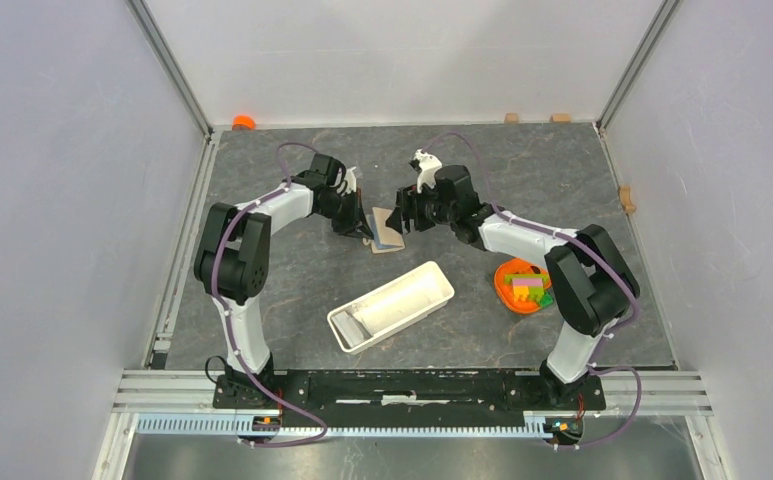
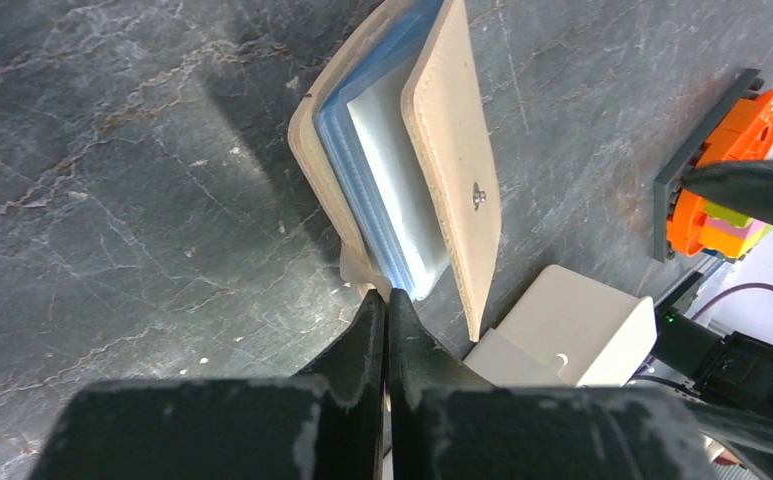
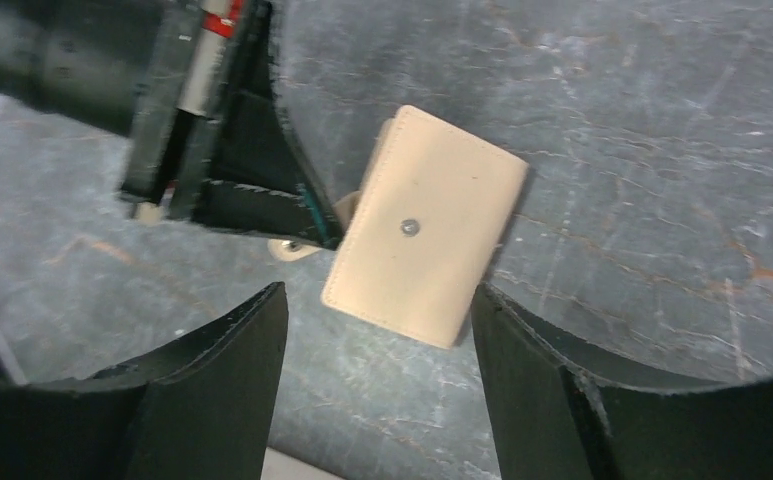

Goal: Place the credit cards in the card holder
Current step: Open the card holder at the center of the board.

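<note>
Beige card holder lying half open on the bench beyond the white tray, its edge tab pinched by the clenched left end effector, right end effector released, fingers spread wide over the snap cover.

1. My left arm rises from its base, folds at the elbow and reaches forward and inward.
2. My left gripper tilts downward, its fingers pressed together with no gap showing.
3. My right arm mirrors that bend, reaching inward.
4. My right gripper has its fingers spread wide, near the left gripper.
</note>
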### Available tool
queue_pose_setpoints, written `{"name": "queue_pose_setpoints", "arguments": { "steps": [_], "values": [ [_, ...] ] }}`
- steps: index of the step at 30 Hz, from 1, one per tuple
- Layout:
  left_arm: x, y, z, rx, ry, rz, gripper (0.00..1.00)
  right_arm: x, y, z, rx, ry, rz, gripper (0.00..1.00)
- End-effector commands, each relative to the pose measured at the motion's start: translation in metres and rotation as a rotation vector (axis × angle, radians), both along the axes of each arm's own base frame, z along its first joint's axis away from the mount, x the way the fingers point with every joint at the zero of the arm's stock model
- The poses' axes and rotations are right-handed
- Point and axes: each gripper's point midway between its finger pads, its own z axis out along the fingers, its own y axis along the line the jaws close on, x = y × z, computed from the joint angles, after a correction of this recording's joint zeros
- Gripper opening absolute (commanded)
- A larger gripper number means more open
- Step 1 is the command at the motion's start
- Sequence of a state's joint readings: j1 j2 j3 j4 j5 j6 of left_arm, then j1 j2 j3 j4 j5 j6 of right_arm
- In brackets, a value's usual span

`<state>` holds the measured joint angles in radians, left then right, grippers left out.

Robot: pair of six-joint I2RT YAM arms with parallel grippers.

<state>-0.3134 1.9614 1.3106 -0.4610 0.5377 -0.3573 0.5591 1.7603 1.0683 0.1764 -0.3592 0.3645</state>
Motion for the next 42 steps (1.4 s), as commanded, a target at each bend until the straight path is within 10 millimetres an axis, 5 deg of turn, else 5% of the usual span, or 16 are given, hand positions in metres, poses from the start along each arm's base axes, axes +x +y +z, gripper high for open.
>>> {"name": "queue_pose_setpoints", "arguments": {
  "steps": [1, 8, 15, 35, 42],
  "values": [
    [0.013, -0.01, 0.041, -0.071, -0.131, -0.048, 0.02, 0.018, -0.02, -0.022, -0.227, -0.07, -0.143, 0.73],
    [0.011, -0.016, 0.055, -0.122, -0.154, -0.065, 0.02, 0.008, 0.008, -0.019, -0.199, -0.094, -0.068, 0.76],
    [0.01, -0.019, 0.063, -0.146, -0.164, -0.073, 0.02, 0.007, 0.013, -0.014, -0.209, -0.11, -0.111, 0.77],
    [0.009, -0.021, 0.063, -0.161, -0.155, -0.077, 0.02, 0.019, 0.007, -0.048, -0.313, -0.068, -0.176, 0.73],
    [0.01, -0.021, 0.063, -0.158, -0.16, -0.078, 0.02, 0.033, -0.024, -0.056, -0.429, -0.087, -0.338, 0.67]
  ]
}}
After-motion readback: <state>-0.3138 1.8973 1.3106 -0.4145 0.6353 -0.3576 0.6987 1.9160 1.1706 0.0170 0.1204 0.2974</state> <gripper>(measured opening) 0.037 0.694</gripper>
